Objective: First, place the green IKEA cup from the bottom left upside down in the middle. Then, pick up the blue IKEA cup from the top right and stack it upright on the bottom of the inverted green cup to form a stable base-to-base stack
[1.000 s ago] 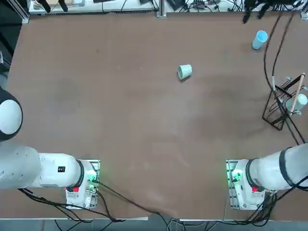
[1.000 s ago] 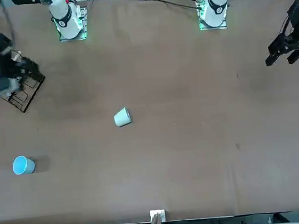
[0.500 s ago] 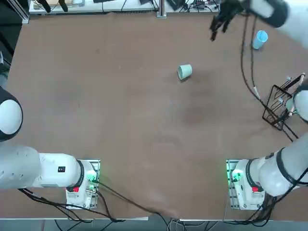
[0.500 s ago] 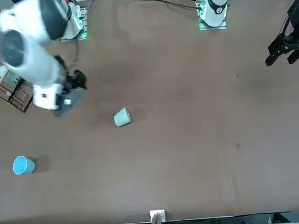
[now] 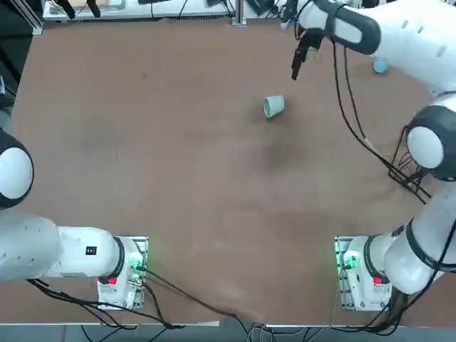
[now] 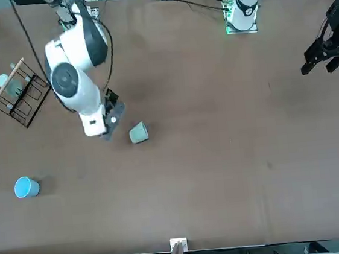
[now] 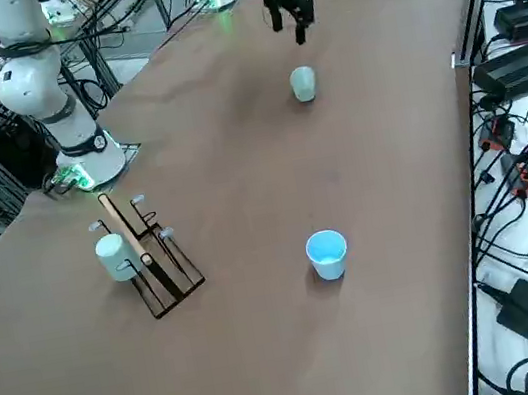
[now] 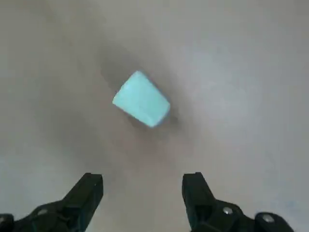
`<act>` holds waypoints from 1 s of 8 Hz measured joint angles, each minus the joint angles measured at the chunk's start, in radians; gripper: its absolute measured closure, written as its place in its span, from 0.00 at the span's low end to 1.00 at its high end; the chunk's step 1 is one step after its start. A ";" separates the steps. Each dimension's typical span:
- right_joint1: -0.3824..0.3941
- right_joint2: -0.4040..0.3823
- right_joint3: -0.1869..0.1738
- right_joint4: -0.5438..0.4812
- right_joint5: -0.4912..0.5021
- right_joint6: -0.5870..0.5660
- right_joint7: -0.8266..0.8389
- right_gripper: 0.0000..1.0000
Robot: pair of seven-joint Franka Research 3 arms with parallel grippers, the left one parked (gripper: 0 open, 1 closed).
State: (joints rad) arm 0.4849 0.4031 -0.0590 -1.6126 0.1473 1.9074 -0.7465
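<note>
Two green IKEA cups (image 5: 273,106), one blue IKEA cup (image 6: 26,187)

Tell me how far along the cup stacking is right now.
Nothing is finished. The green cup lies on its side mid-table, not yet inverted. In hand: the right pincer hovers open near it, holding nothing. Left: grasp it, set it upside down, then fetch the blue cup, which stands upright far off, and stack it on top.

Overhead, front, raised side, close wrist views; shared table (image 5: 178,178).
</note>
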 joint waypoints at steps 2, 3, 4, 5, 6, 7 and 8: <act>-0.009 0.081 -0.006 0.001 0.112 0.072 -0.281 0.00; -0.014 0.117 -0.007 0.003 0.138 0.102 -0.399 0.00; -0.018 0.149 -0.007 0.005 0.157 0.139 -0.503 0.00; -0.021 0.178 -0.007 0.006 0.193 0.167 -0.593 0.00; -0.021 0.201 -0.006 0.008 0.229 0.183 -0.673 0.00; -0.018 0.214 -0.004 0.011 0.242 0.189 -0.733 0.00; -0.015 0.219 -0.002 0.014 0.243 0.189 -0.772 0.00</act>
State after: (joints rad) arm 0.4703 0.6217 -0.0612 -1.5989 0.3905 2.0963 -1.5181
